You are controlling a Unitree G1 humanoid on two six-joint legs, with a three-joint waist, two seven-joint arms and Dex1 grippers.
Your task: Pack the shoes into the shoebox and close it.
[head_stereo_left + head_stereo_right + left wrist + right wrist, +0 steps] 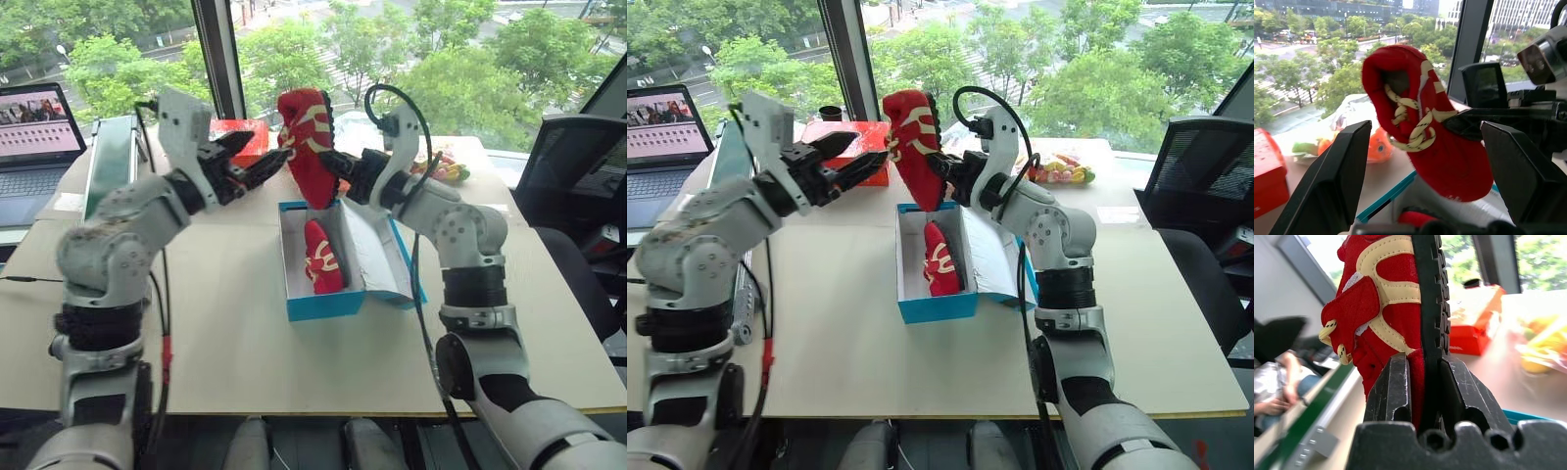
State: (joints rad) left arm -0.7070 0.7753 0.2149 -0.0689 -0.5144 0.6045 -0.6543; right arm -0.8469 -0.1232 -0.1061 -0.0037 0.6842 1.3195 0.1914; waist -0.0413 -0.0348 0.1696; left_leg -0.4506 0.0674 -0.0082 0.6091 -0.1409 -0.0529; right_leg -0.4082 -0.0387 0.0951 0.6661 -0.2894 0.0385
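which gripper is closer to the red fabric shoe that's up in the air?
Right. The right gripper is clamped on the raised red fabric shoe over the open turquoise cardboard shoebox; the left gripper hangs open just beside it, not touching.

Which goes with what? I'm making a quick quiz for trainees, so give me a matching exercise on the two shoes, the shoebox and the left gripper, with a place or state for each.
Things:
1. shoe with its sole showing
2. second shoe
3. shoebox
4. left gripper

Places or states:
A. open, holding nothing, beside the raised shoe
B. lying inside the box
C. on the table with its lid folded open
D. pinched in the right gripper above the box

Pairs: 1-D, 2-B, 3-C, 4-A
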